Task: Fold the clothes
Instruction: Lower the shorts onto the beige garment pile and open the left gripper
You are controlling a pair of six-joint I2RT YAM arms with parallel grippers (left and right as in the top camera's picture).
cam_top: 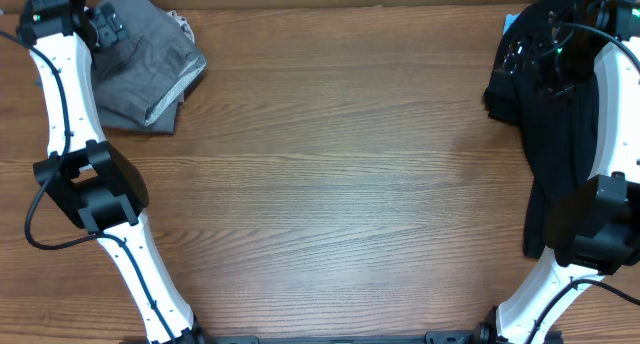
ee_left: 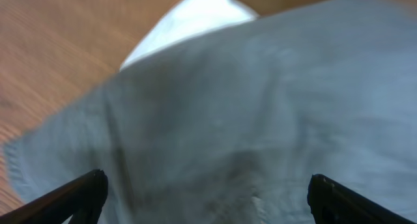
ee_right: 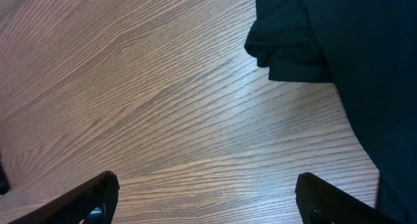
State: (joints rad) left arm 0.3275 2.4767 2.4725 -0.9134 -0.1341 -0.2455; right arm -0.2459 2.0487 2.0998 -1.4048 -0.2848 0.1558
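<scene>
Mid-grey woven shorts [cam_top: 140, 74] lying in a folded heap at the brown wooden table's [cam_top: 330, 184] far-left corner. Left gripper [ee_left: 207, 182] hovering just over them, fingers spread wide, gripping nothing. Right gripper [ee_right: 207, 180] hanging released over bare wood, beside the crumpled black T-shirt [ee_right: 306, 35].

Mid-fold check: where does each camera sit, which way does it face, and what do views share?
Overhead: above the table, facing straight down; grey shorts far left, black T-shirt right; left arm, right arm show.
Left wrist: close above the shorts, looking down; open left gripper shows.
Right wrist: looking down at table and T-shirt's edge; open right gripper shows.
Shared: overhead and left wrist see the shorts.
</scene>
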